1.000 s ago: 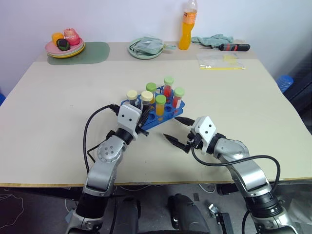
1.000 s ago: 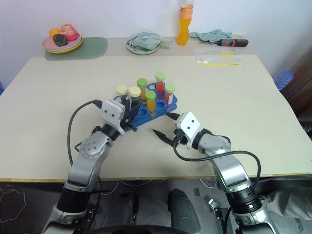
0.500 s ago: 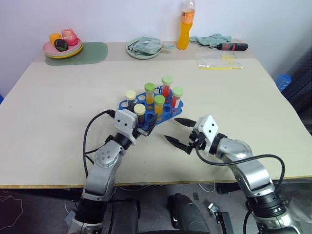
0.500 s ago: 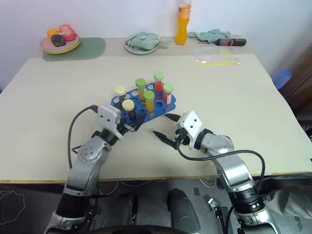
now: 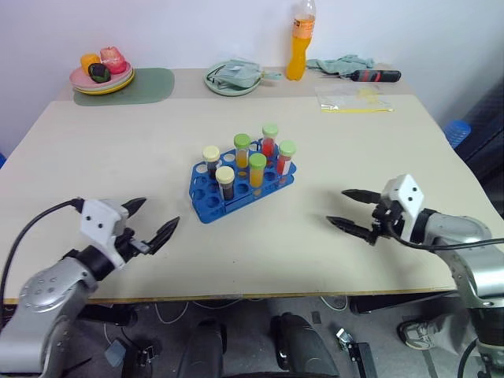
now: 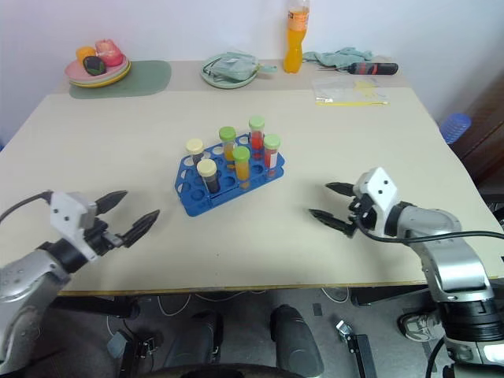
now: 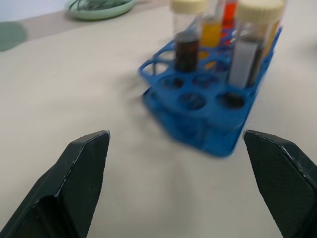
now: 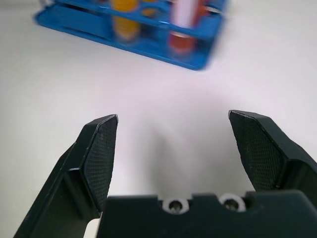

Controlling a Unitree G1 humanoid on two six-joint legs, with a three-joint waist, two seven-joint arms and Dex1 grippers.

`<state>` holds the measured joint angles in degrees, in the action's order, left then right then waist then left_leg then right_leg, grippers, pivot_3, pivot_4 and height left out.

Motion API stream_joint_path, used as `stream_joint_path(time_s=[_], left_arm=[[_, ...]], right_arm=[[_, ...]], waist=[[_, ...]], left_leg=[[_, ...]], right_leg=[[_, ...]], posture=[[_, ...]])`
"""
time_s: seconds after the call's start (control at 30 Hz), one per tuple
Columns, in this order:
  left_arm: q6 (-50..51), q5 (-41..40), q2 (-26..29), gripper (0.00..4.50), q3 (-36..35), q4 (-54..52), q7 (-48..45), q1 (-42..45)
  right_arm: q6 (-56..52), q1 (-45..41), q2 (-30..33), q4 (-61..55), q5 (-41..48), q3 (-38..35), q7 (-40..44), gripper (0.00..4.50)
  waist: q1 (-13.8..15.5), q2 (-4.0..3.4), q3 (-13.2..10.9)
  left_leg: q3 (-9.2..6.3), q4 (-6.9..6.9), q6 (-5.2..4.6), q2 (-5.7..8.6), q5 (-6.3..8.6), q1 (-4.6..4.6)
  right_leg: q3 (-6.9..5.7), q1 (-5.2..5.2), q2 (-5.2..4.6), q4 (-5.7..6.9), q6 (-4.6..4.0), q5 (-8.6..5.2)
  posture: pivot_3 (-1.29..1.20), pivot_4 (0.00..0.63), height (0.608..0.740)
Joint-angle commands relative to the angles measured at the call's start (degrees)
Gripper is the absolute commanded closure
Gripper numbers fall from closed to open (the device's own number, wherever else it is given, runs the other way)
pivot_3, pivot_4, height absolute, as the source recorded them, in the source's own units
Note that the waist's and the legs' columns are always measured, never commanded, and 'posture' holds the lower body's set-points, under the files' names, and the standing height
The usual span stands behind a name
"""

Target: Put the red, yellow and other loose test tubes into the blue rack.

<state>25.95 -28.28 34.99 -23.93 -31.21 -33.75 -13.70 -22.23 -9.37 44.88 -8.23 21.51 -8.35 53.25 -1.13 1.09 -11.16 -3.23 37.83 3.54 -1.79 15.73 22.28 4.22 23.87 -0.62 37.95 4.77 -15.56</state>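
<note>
1. You are looking down on a pale beige table (image 5: 378, 150) set against a light wall, its broad middle bare apart from the rack.
2. At the far left corner you have a plate of fruit (image 5: 102, 72) on a green mat (image 5: 146, 83); both lie well apart from the work area.
3. Your left gripper (image 5: 153, 223) hangs over the near left edge of the table, fingers spread wide and holding nothing, pointed toward the rack with bare table between them.
4. The blue rack (image 5: 206, 198) sits near the table's centre, its long axis running from near-left to far-right. Its near-left holes are unfilled.
5. Six tubes stand upright in it: two cream-capped tubes (image 5: 224, 183) with dark contents toward the near-left, then green-capped tubes (image 5: 257, 171) with orange and red liquid toward the far-right end.
6. Along the far edge, behind the rack, you can see a green dish (image 5: 233, 76), an orange drink bottle (image 5: 300, 44), a crumpled cloth (image 5: 343, 63), a screwdriver (image 5: 379, 75) and a clear plastic bag (image 5: 354, 99).
7. Your right gripper (image 5: 346, 209) hovers over the near right part of the table, fingers well apart and empty, aimed left toward the rack, well clear of it.
</note>
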Motion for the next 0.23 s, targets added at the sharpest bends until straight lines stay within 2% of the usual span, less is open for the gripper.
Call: stream_joint_path(time_s=[0.03, 0.23], left_arm=[[-1.3, -0.2, 0.7, 0.06, -3.0, 1.7, -1.0, -0.8], [-2.9, 1.2, 0.1, 0.06, -3.1, 3.5, -1.1, -2.4]], right_arm=[[2.3, -0.9, 0.3, 1.7, -1.0, -1.3, -0.6, 0.53], [3.8, -2.8, -1.0, 3.7, -1.9, -0.8, -2.2, 0.53]], waist=[[0.0, 0.00, 0.0], [-0.1, 0.00, 0.0]], left_leg=[[0.01, 0.00, 0.00, 0.00, 0.00, 0.00], [0.03, -0.01, 0.00, 0.00, 0.00, 0.02]], right_leg=[[0.00, 0.00, 0.00, 0.00, 0.00, 0.00], [0.03, 0.02, -0.01, -0.03, 0.02, 0.00]], posture=[[0.00, 0.150, 0.740], [0.00, 0.150, 0.740]])
